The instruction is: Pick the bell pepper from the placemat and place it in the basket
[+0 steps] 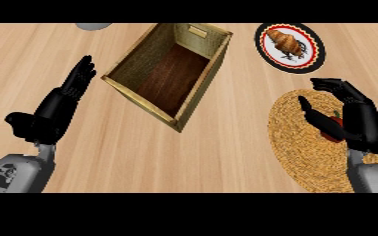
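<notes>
A red bell pepper (336, 123) lies on the round woven placemat (295, 130) at the right; only a small part of it shows. My right hand (354, 115) sits over it, thumb on its left side and fingers curled above it, open, not closing round the pepper. The open wooden basket (214, 62) stands at the centre top, set at an angle, with nothing inside. At the left, apart from everything, my left hand (55, 107) rests open with fingers straight and pointing up.
A red-rimmed plate (267, 50) holding a croissant (286, 42) sits just above the placemat at the upper right. A grey round object (93, 25) shows at the top edge left of the basket. Bare wooden counter lies between basket and placemat.
</notes>
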